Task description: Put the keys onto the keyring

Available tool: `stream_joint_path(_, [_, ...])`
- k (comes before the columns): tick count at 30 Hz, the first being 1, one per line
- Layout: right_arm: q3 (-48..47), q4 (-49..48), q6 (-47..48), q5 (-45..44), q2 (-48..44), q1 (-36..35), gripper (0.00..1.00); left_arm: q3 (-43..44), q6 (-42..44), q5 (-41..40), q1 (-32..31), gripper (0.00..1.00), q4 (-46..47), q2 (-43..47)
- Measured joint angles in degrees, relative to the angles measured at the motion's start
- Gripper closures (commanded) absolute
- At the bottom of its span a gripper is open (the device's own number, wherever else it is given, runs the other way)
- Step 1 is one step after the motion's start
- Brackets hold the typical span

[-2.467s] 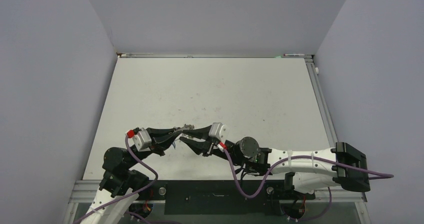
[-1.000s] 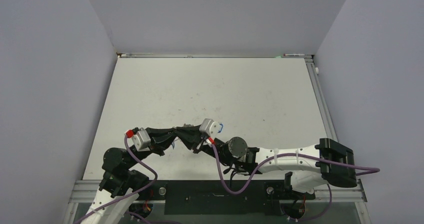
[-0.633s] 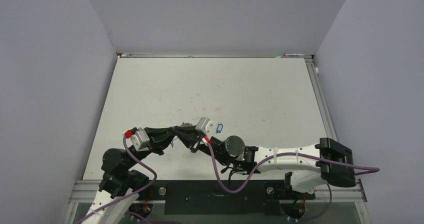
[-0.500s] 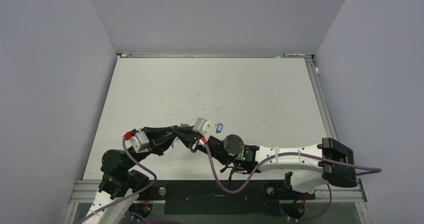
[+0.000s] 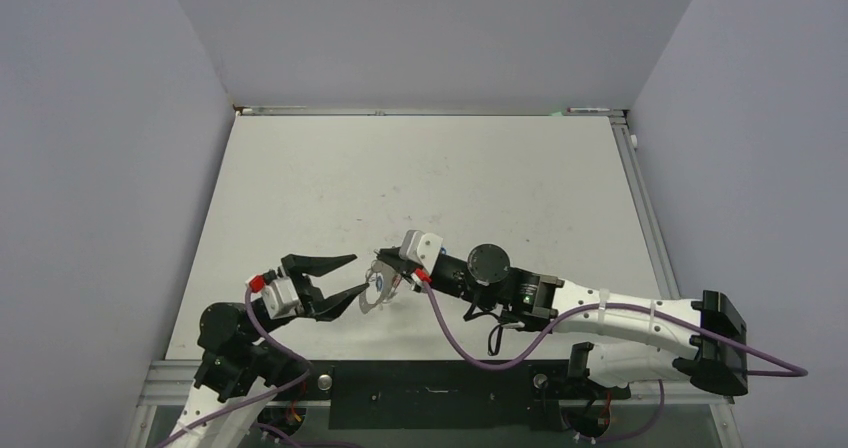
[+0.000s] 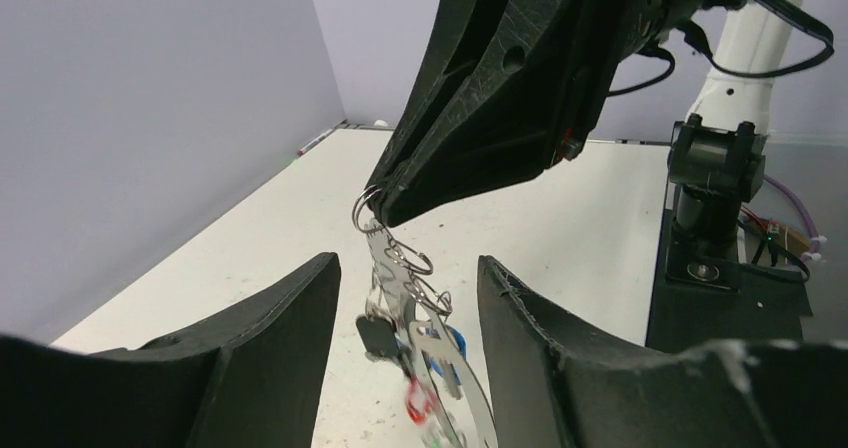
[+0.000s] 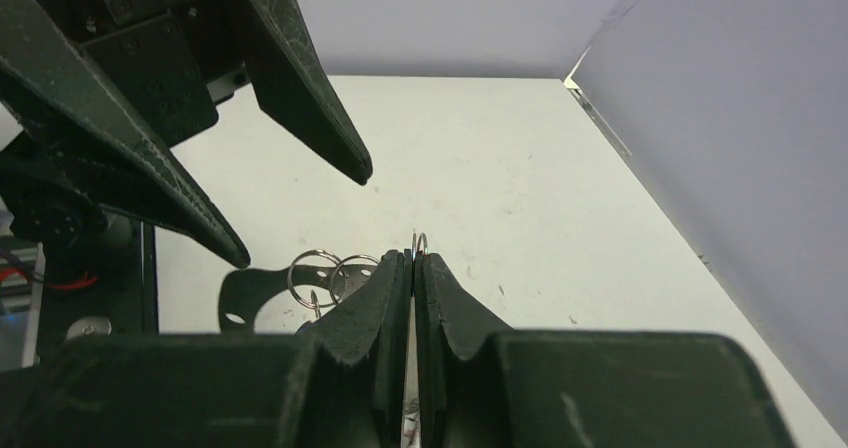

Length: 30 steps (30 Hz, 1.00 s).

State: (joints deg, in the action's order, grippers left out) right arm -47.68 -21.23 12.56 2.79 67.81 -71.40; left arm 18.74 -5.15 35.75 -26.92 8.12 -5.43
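My right gripper (image 5: 384,268) is shut, and a small split ring (image 7: 420,240) sticks out between its tips. From it hangs the key bunch (image 5: 377,294), high above the table. In the left wrist view the bunch (image 6: 415,313) shows small rings, silvery keys and black, blue and red tags. The keyring (image 6: 478,408) hangs with them as a long silvery loop. My left gripper (image 5: 347,276) is open and empty just left of the bunch. In its own view the left gripper (image 6: 408,263) has a finger on either side of the bunch without touching it.
The white table (image 5: 450,178) has grey walls on the left, back and right. The two arms meet near the table's front edge, left of centre. The left gripper's black fingers (image 7: 310,98) fill the left of the right wrist view.
Both grippers were closed together on the bunch. The left gripper has since opened and let go, staying roughly in place. The right gripper still holds the bunch, which now hangs free.
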Motion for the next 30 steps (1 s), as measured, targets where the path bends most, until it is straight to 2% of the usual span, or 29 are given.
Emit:
stream_joint_path(7, [0.7,8.83,4.94,3.61,-4.79,0.55,0.95,2.91,2.93,3.28,-0.04,0.52,-4.57,-0.37])
stream_joint_path(10, [0.98,11.69,7.5,5.38,-5.86,0.55,0.95,4.07,3.8,4.42,-0.04,0.59,-4.98,-2.1])
stream_joint_path(18, [5.31,13.49,13.22,9.62,-7.43,-0.07,0.95,5.55,7.43,6.45,-2.64,0.62,-7.3,-10.23])
stream_joint_path(30, [5.6,14.51,15.56,12.15,-8.37,-1.42,0.95,5.55,11.61,6.69,-9.68,0.71,-11.37,-13.2])
